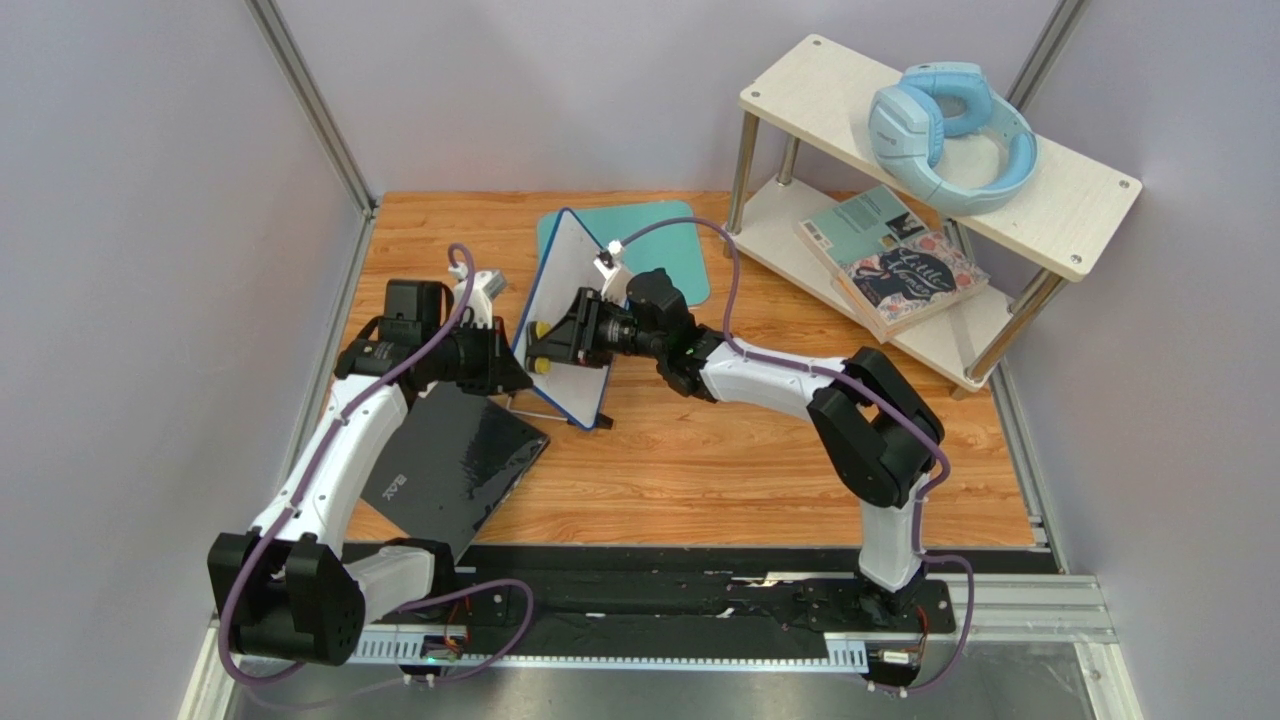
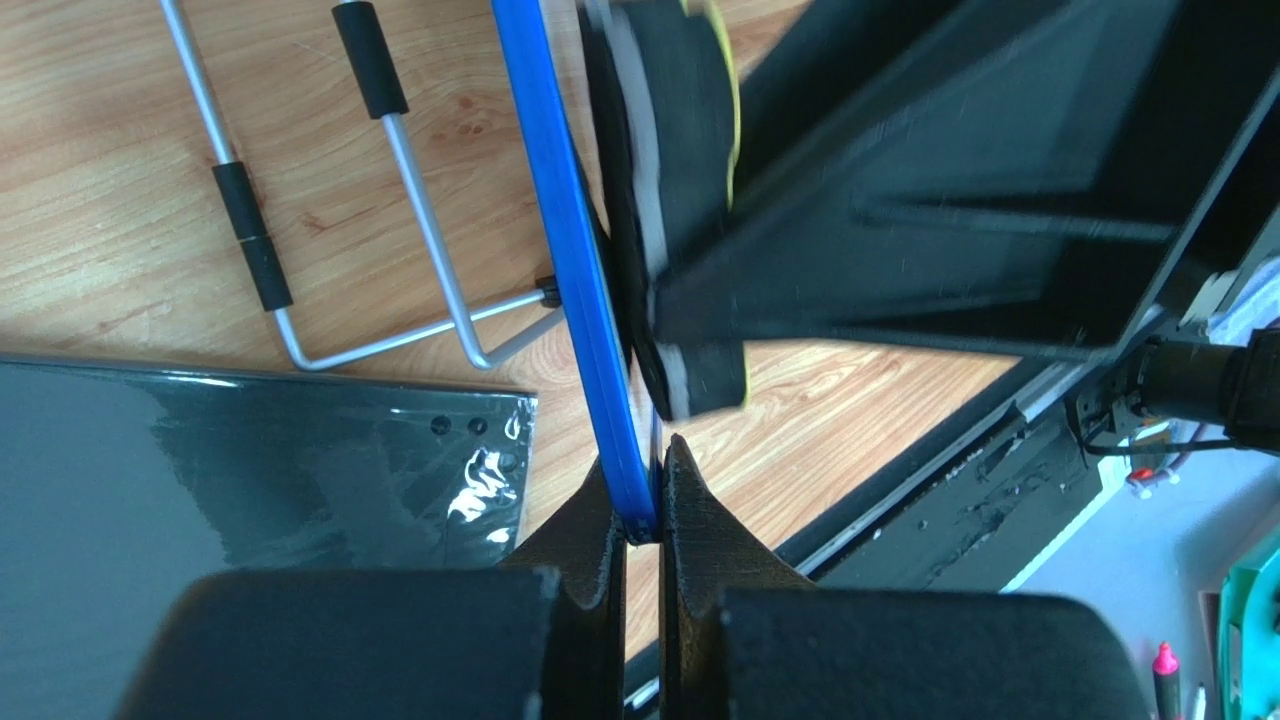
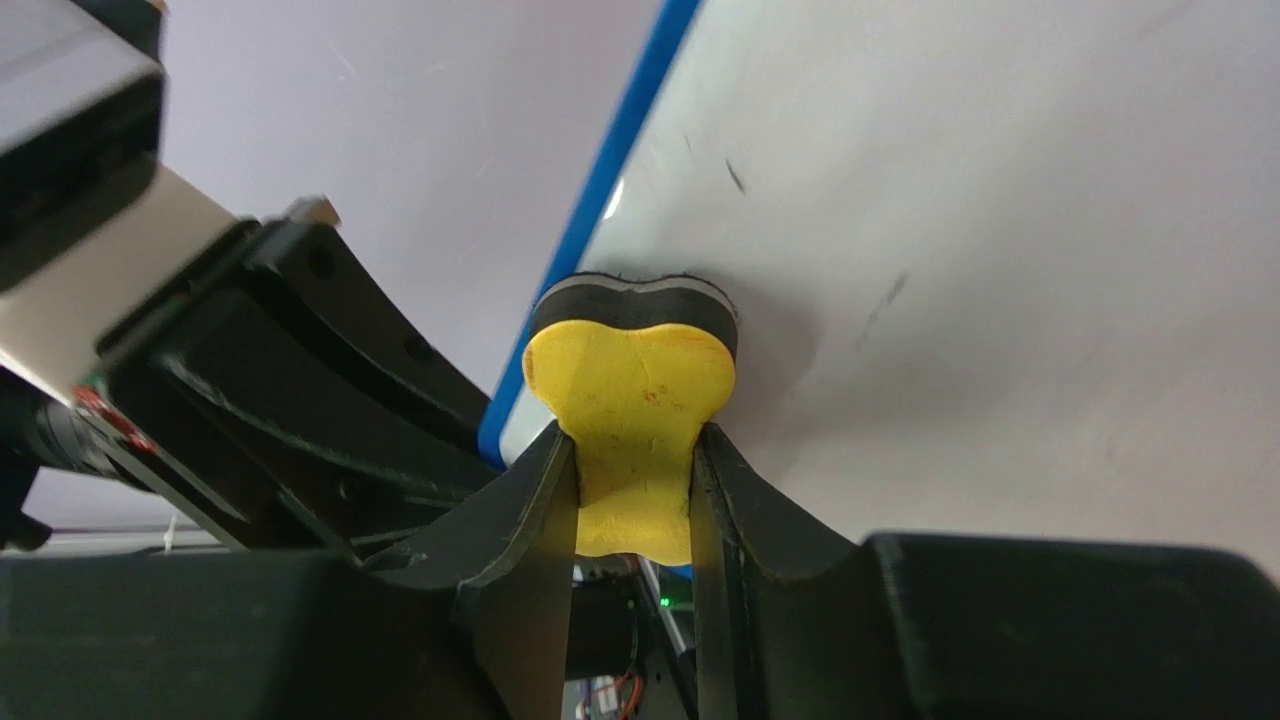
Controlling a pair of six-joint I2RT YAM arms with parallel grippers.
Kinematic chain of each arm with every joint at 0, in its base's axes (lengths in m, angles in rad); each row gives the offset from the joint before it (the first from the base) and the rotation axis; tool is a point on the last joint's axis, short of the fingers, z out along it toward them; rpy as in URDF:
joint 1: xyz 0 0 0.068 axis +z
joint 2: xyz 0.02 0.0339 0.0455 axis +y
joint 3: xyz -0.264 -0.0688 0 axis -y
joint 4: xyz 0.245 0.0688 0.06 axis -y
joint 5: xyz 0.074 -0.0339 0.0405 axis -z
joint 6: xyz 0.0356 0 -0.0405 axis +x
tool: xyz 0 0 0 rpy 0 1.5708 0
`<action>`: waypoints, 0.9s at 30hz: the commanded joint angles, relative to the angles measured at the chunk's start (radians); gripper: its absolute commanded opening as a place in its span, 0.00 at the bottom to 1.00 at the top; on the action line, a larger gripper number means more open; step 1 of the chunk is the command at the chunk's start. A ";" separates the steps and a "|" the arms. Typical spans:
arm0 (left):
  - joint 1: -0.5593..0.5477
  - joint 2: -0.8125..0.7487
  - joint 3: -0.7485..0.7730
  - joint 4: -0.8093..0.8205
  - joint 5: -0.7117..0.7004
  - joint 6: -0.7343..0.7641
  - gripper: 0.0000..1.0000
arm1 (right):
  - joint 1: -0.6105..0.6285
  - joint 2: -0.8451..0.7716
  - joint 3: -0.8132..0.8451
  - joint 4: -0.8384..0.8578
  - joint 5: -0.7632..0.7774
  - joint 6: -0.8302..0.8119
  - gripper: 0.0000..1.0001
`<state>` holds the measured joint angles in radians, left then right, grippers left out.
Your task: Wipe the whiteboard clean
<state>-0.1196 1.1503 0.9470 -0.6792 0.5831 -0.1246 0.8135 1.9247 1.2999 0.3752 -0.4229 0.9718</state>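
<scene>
The wooden desk (image 1: pixel 721 450) carried a two-tier shelf (image 1: pixel 1082 195) at its far right, with blue headphones (image 1: pixel 950 132) on top and books (image 1: pixel 894 255) below. The whiteboard (image 1: pixel 565 273) stood propped at a tilt near the middle of the desk, just in front of a teal mat (image 1: pixel 669 248). A black slab (image 1: pixel 451 458) lay flat to its left. The left tool (image 2: pixel 643 510) was clamped together on the board's blue frame edge. The right tool (image 3: pixel 639 465) was clamped on a yellow eraser (image 3: pixel 631 390), whose dark pad pressed against the white face near the frame. A few faint dark marks (image 3: pixel 887 293) showed on that face.
</scene>
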 commanded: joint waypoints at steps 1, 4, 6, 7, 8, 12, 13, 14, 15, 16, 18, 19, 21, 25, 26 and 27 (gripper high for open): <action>-0.048 0.023 -0.019 0.001 0.024 0.131 0.00 | 0.056 0.010 -0.074 -0.030 -0.048 0.019 0.00; -0.048 0.025 -0.017 0.000 0.026 0.132 0.00 | 0.065 -0.009 -0.108 -0.053 -0.033 0.016 0.00; -0.048 0.025 -0.017 0.000 0.024 0.132 0.00 | 0.078 -0.020 -0.114 -0.076 -0.017 -0.001 0.00; -0.048 0.025 -0.017 0.000 0.024 0.132 0.00 | 0.081 -0.021 -0.122 -0.093 0.001 -0.010 0.00; -0.048 0.026 -0.017 0.000 0.024 0.131 0.00 | 0.084 -0.023 -0.128 -0.093 0.007 -0.010 0.00; -0.049 0.022 -0.019 0.000 0.023 0.131 0.00 | 0.081 -0.032 -0.146 -0.102 0.070 -0.025 0.00; -0.049 0.020 -0.019 0.000 0.023 0.132 0.00 | 0.076 -0.032 -0.145 -0.128 0.100 -0.031 0.00; -0.049 0.022 -0.019 0.000 0.023 0.132 0.00 | 0.067 -0.033 -0.142 -0.140 0.116 -0.036 0.00; -0.049 0.020 -0.019 -0.002 0.023 0.132 0.00 | 0.059 -0.033 -0.142 -0.144 0.125 -0.044 0.00; -0.049 0.022 -0.019 0.000 0.023 0.132 0.00 | 0.052 -0.030 -0.142 -0.145 0.139 -0.047 0.00; -0.051 0.020 -0.019 0.000 0.023 0.131 0.00 | 0.020 -0.024 -0.139 -0.147 0.145 -0.047 0.00; -0.051 0.022 -0.019 0.000 0.023 0.132 0.00 | 0.006 -0.015 -0.134 -0.150 0.142 -0.051 0.00; -0.051 0.020 -0.019 -0.002 0.021 0.132 0.00 | -0.025 -0.006 -0.116 -0.168 0.148 -0.062 0.00; -0.051 0.022 -0.019 -0.002 0.021 0.131 0.00 | -0.054 0.002 -0.090 -0.254 0.214 -0.108 0.00; -0.051 0.022 -0.019 -0.003 0.021 0.132 0.00 | -0.060 0.003 -0.085 -0.274 0.232 -0.128 0.00; -0.051 0.022 -0.017 -0.002 0.021 0.131 0.00 | -0.063 0.003 -0.077 -0.304 0.263 -0.134 0.00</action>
<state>-0.1295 1.1561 0.9470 -0.6437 0.5896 -0.1005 0.7803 1.8847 1.1858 0.2214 -0.3473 0.9195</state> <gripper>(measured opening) 0.032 0.315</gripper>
